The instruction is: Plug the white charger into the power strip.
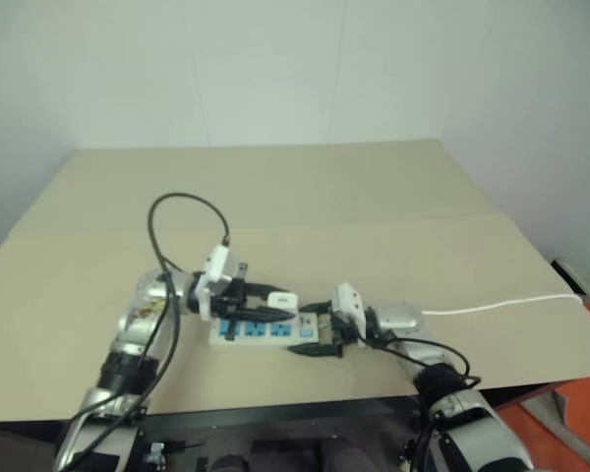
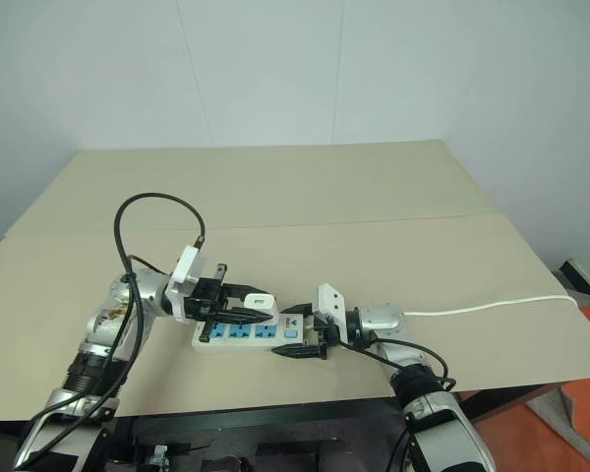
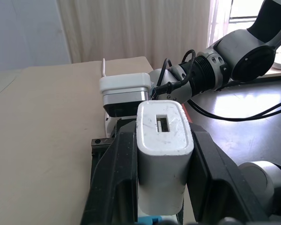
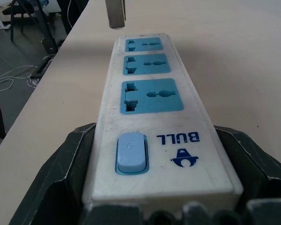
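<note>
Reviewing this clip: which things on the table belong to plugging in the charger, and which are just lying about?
Part of the job:
- white charger, held in the left gripper
- power strip, its switch end between the right gripper's jaws

Just there:
- table
- thin white cable trailing across the table

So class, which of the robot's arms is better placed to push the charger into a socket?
The left. Its gripper is shut on the charger, held just above the strip. The right gripper is already clamped around the strip's switch end, steadying it, so it probably should not move.
</note>
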